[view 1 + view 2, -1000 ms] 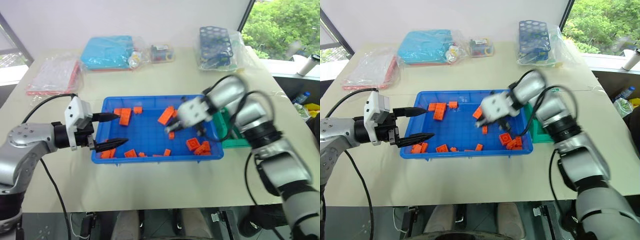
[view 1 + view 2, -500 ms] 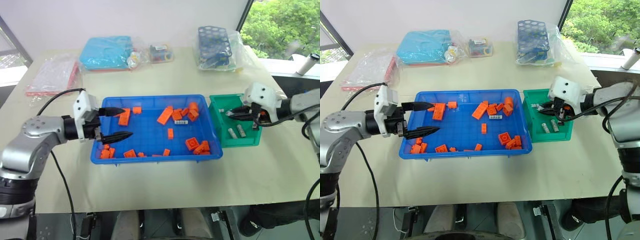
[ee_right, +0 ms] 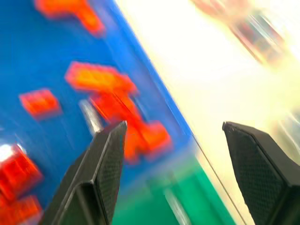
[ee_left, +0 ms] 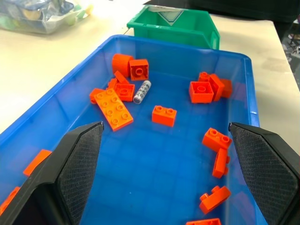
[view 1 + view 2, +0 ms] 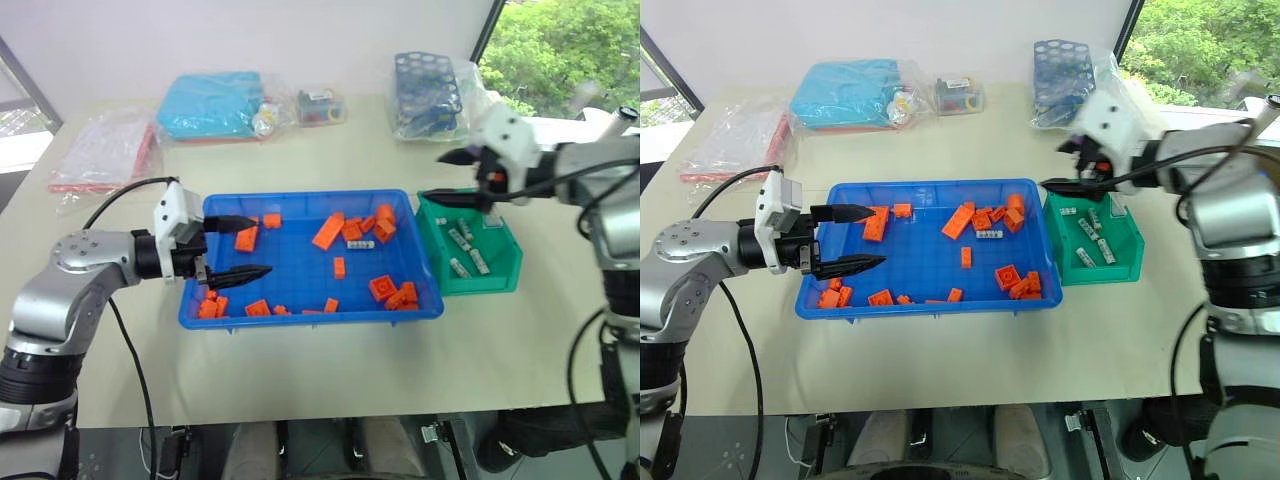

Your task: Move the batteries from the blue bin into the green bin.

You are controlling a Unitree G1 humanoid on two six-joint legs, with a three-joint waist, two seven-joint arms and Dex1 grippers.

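The blue bin sits mid-table, strewn with orange bricks. One battery lies among them near the bin's far right, and it also shows in the left wrist view as battery. My left gripper hovers open over the bin's left end with nothing between its fingers. The green bin stands against the blue bin's right side with several batteries inside. My right gripper hangs open and empty above the green bin's far left corner.
Along the table's far edge lie a turquoise pouch, a small bag of bits and a dark-blue rack with round holes in clear plastic. A clear bag with red trim lies at far left. Bare tabletop runs in front of both bins.
My right gripper swung from over the blue bin to the green bin, opened, and now stands raised above that bin's far left corner. One more battery lies in the green bin. The left gripper shifted slightly to the right.
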